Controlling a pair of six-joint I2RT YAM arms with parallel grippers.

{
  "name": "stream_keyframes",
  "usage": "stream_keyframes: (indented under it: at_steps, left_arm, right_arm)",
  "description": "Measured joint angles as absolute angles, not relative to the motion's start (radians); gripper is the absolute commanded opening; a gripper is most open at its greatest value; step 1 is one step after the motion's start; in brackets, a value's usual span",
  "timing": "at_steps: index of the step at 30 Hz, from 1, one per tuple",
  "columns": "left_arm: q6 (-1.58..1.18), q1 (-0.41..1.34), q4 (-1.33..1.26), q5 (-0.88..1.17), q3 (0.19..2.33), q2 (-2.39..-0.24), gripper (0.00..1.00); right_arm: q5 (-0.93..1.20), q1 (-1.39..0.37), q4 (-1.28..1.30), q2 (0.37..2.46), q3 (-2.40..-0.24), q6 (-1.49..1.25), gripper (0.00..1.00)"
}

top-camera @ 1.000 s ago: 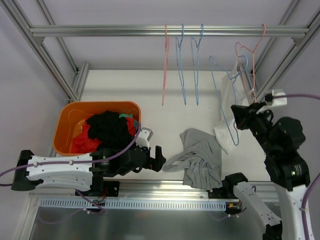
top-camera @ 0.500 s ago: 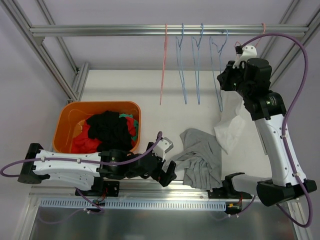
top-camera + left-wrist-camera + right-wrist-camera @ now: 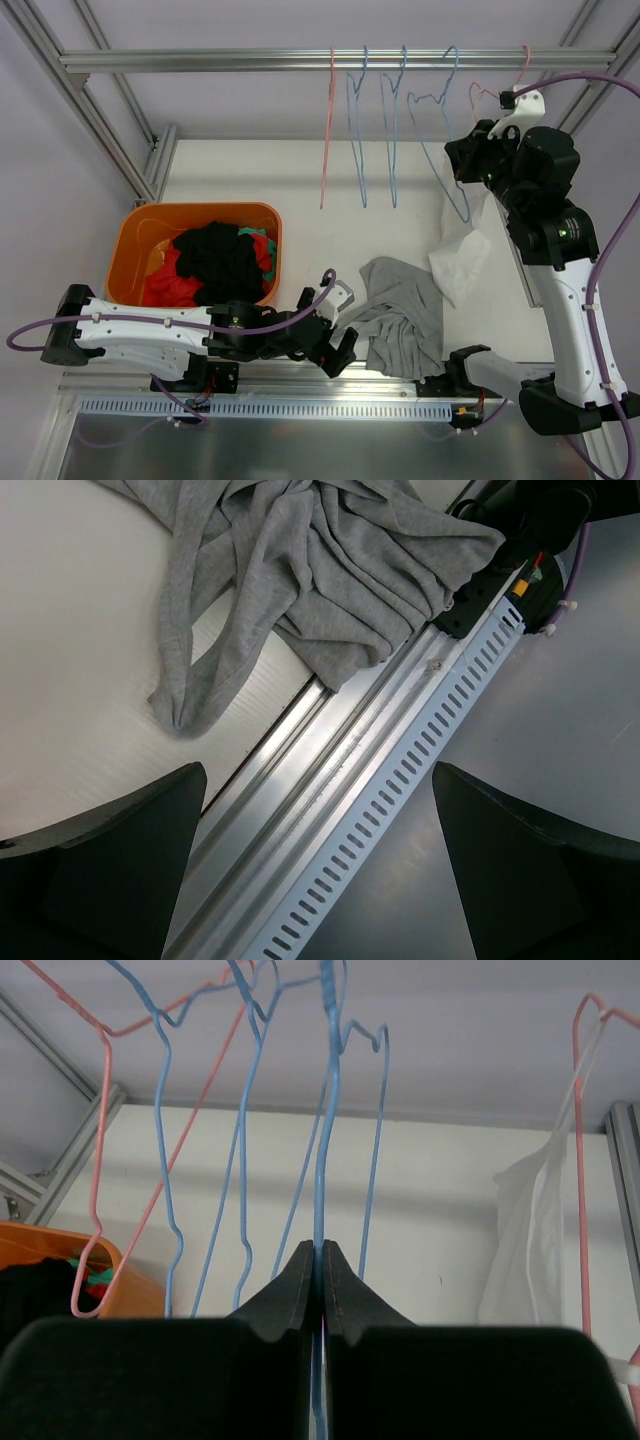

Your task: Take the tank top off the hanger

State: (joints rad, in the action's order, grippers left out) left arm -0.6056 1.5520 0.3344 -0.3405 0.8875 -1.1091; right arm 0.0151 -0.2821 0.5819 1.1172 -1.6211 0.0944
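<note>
Tank top (image 3: 400, 310), grey and free of any hanger, lies crumpled on the tabletop (image 3: 250, 200) just right of the left gripper (image 3: 340, 348), the nearer one, its length running far to near. The left wrist view shows it straight ahead of wide-open, empty jaws. The right wrist view shows the right gripper (image 3: 322, 1260) pinched on the blue hanger (image 3: 322, 1160) up at the rail (image 3: 250, 62); no writing is legible.

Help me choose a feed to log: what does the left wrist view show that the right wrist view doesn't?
Only left wrist: the gray tank top crumpled on the table by the slotted rail, with the left pincer open. Only right wrist: the right pincer shut on a blue hanger, a white garment on a pink hanger, and the orange bin's corner. Both: the white table.
</note>
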Motion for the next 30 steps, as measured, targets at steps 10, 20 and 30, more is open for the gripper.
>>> stream_keyframes:
  at_steps: [10,20,30]
  left_arm:
    - [-0.592,1.552,0.327,-0.340,0.888,-1.109,0.99]
    - [-0.591,1.552,0.323,-0.353,0.909,-1.131,0.99]
    - [-0.572,1.552,0.270,-0.418,1.115,-1.371,0.99]
  right_arm:
    - [0.042,-0.284,0.464,1.113,-1.606,0.083,0.00]
    - [0.039,-0.286,0.444,1.270,-1.648,0.086,0.00]
    - [-0.008,-0.290,0.384,1.180,-1.480,0.038,0.99]
